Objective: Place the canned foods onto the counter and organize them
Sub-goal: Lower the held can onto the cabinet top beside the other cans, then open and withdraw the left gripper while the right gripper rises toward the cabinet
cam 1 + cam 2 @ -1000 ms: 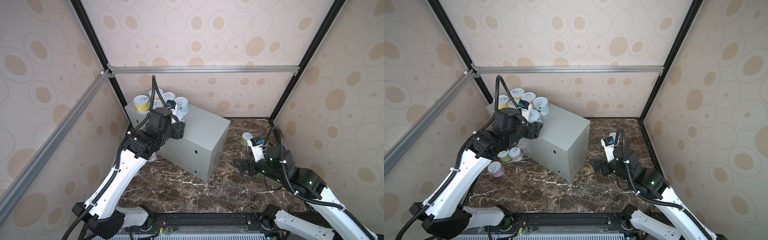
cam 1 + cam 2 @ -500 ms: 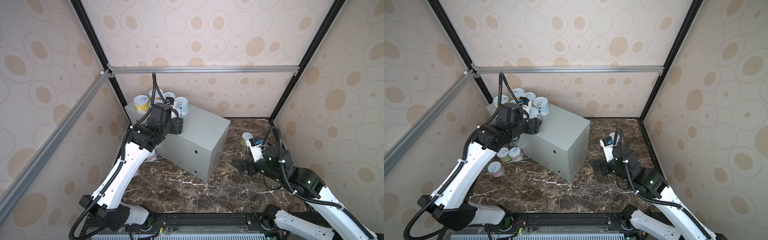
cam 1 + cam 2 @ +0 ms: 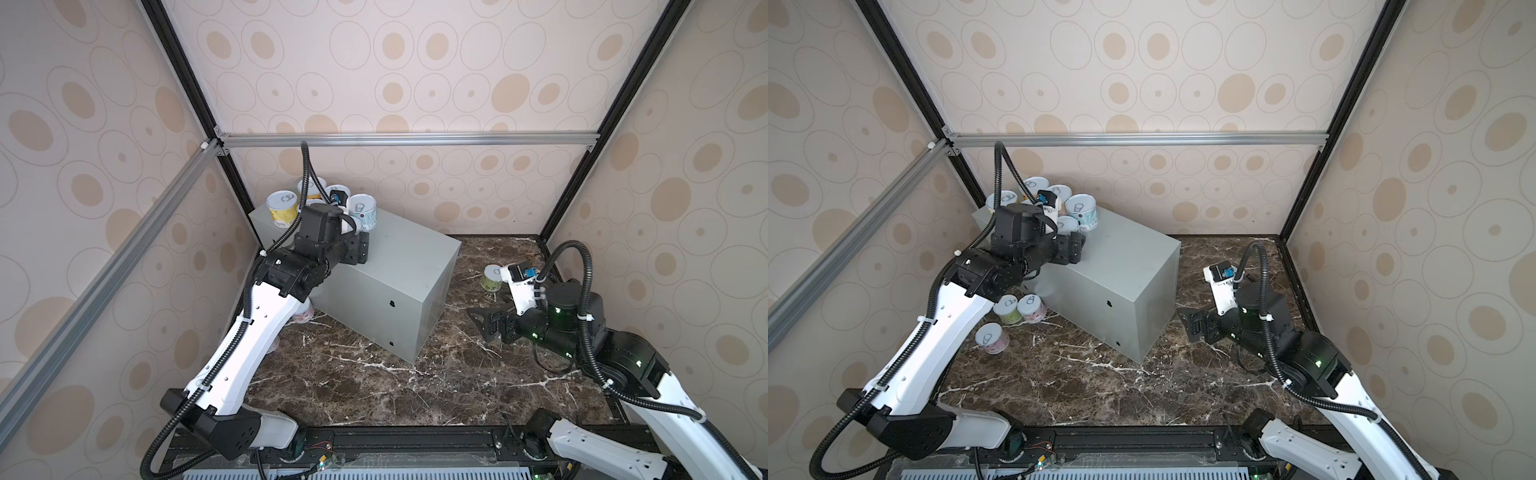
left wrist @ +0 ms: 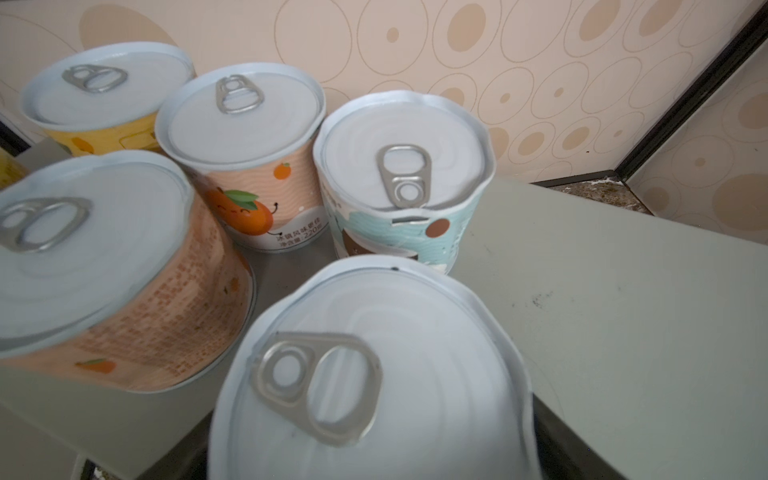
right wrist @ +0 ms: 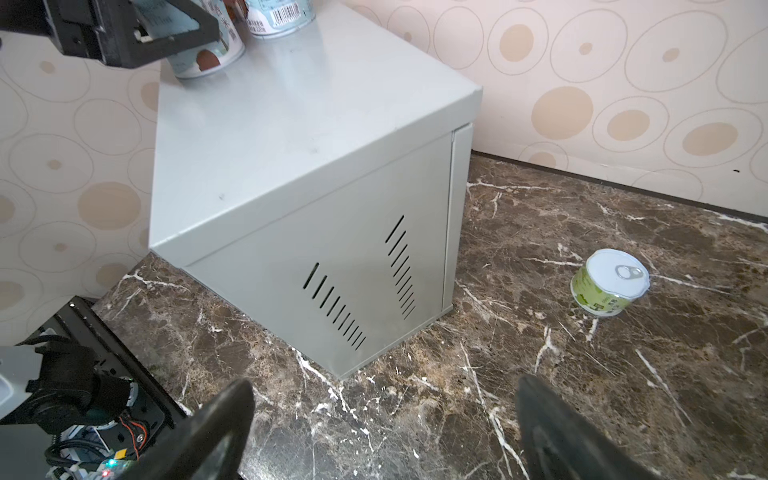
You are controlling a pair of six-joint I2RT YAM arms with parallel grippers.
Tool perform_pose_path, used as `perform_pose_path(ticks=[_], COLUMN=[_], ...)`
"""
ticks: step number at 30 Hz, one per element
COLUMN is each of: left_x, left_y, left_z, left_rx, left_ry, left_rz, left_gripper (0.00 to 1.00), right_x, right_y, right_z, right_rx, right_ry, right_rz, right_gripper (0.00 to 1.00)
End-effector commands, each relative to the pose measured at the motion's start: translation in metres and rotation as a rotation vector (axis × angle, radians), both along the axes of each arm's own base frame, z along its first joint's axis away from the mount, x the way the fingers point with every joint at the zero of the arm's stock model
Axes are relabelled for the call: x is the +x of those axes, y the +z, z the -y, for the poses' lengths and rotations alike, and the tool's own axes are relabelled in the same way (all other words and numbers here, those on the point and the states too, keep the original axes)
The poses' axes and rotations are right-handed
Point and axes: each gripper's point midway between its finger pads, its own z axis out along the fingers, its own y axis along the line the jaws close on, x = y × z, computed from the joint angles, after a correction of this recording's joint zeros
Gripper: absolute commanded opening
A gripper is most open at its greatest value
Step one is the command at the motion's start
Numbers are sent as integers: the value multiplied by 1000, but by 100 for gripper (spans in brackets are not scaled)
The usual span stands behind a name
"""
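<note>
Left end effector [image 3: 363, 248] held high; right end effector [image 5: 384, 384] low, jaws wide.

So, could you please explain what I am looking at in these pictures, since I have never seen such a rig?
It is a robot with a left arm and a right arm, each ending in two jaws that pinch things. Two pictures look down on the whole booth from overhead and are nearly alike. The other two come from a camera on each wrist. A grey box stands on a marble floor. Several cans stand clustered on the box. Three more cans sit on the floor by the left arm, and a green can sits near the right arm. The left jaws are at the nearest can on the box; whether they grip it I cannot tell. The right jaws hang open and empty above the floor.
</note>
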Motion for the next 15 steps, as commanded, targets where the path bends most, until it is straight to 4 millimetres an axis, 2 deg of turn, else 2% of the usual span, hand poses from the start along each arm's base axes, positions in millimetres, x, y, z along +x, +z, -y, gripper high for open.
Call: perform_pose_path(ticks=[1, 10, 15], left_x=[-5, -29, -48], left_y=[34, 66, 70], left_z=[-8, -23, -35], left_rx=[-36, -81, -99], left_ry=[12, 35, 52], left_rz=[94, 176, 197], left_gripper=[92, 99, 99], right_x=[-3, 2, 7], right_y=[12, 36, 43], right_z=[-4, -19, -29], right_rx=[11, 7, 18], right_ry=[35, 84, 107], right_rz=[6, 8, 0], right_gripper=[100, 98, 97])
